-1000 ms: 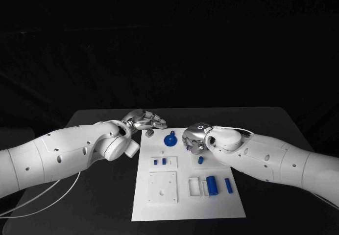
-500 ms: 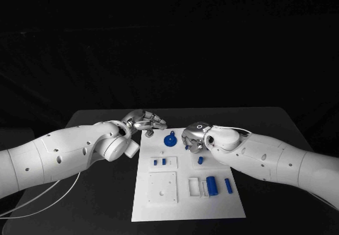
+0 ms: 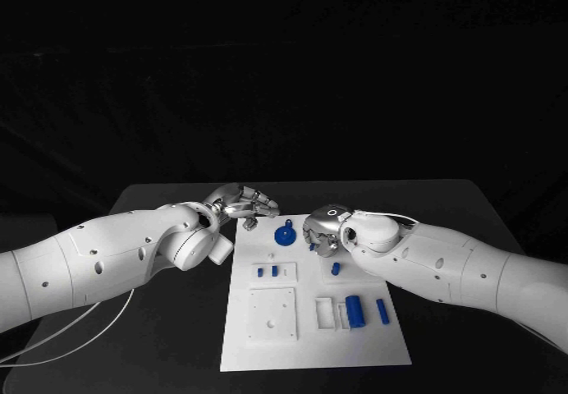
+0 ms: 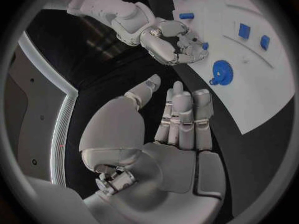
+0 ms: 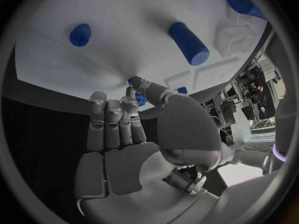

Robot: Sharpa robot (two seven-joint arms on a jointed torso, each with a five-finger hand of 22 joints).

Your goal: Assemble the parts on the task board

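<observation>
Right hand [image 3: 326, 232] hovers over the task board [image 3: 313, 345] pinching a small blue part [image 4: 205, 46], left hand [image 3: 243, 202] waits open beside the far edge, and most parts, like the blue gear [image 3: 286, 235], seemingly remain unassembled.

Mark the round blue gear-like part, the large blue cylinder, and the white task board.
Round blue gear-like part [image 3: 286, 235]: head view, disc centre.
Large blue cylinder [image 3: 354, 311]: head view, mid-body.
White task board [image 3: 355, 349]: head view, bare near corner.
</observation>
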